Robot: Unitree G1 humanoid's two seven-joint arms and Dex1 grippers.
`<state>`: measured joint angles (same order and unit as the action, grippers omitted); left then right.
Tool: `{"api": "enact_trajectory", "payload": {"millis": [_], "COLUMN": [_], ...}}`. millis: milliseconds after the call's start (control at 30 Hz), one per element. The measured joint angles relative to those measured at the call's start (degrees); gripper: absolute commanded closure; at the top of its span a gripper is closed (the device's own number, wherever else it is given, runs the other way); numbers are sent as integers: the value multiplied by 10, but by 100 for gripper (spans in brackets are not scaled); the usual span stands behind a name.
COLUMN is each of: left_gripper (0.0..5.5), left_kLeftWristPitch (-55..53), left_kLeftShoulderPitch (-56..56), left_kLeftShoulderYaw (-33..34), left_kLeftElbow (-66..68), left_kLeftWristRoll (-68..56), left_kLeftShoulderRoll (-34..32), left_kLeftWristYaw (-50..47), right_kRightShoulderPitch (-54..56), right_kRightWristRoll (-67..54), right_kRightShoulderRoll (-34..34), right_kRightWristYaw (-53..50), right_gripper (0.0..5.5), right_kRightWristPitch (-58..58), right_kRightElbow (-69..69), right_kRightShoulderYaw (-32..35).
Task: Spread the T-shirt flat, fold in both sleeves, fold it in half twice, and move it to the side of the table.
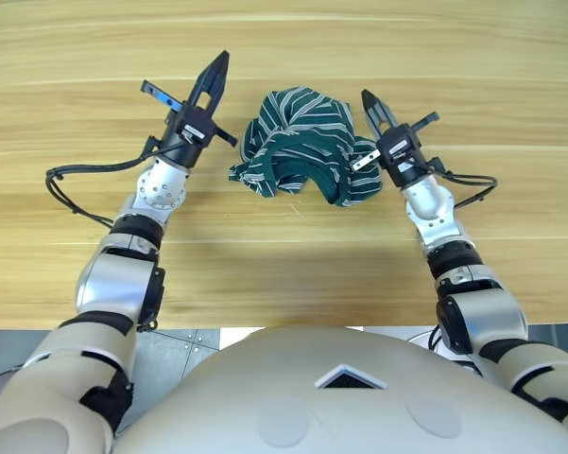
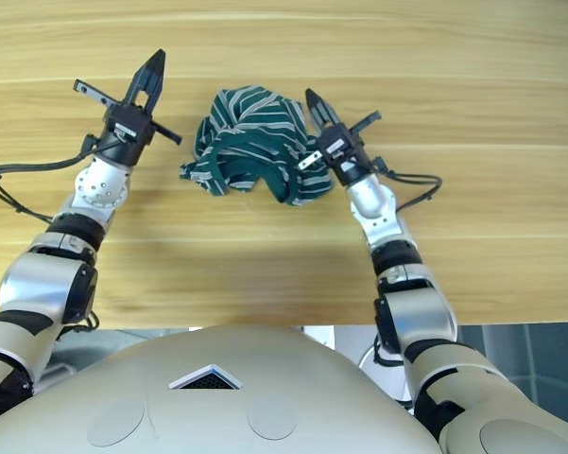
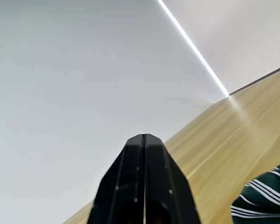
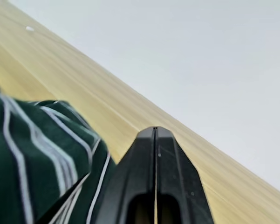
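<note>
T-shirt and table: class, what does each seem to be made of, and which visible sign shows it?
T-shirt: soft matte cloth, probably knit; it lies crumpled in loose folds. Table: wood or wood-look laminate, smooth pale finish; long grain lines, which one is unclear.

A crumpled green, white-striped T-shirt lay bunched on the wooden bench. The left gripper stood apart on its left, fingers pressed together. The right gripper sat just beside its right edge, fingers likewise together.
</note>
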<state>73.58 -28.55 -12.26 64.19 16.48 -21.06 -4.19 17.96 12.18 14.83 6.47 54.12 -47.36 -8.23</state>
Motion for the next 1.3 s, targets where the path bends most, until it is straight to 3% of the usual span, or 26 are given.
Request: {"api": "enact_trajectory", "payload": {"millis": [300, 500, 867, 1300], "left_gripper": [550, 550, 550, 550], "left_kLeftWristPitch": [-13, -28, -86, -150], "left_kLeftShoulderPitch": [6, 12, 12, -31], "left_kLeftShoulderYaw": [4, -2, -34, -152], "left_kLeftElbow": [0, 0, 25, 34], "left_kLeftWristRoll": [8, 49, 137, 256], "left_kLeftShoulderRoll": [3, 3, 1, 8], "left_kLeftWristYaw": [11, 2, -69, -204], "right_kRightShoulderPitch": [-1, 0, 17, 45], "right_kRightWristRoll": [-35, 94, 202, 216], "right_kRightShoulderRoll": [1, 16, 14, 19], "right_kRightWristYaw": [9, -70, -174, -215], "right_gripper": [547, 547, 547, 547], "right_kRightWristPitch": [-4, -32, -74, -80], "right_kRightElbow": [11, -13, -57, -86], "right_kRightShoulderYaw": [21, -13, -77, -110]}}
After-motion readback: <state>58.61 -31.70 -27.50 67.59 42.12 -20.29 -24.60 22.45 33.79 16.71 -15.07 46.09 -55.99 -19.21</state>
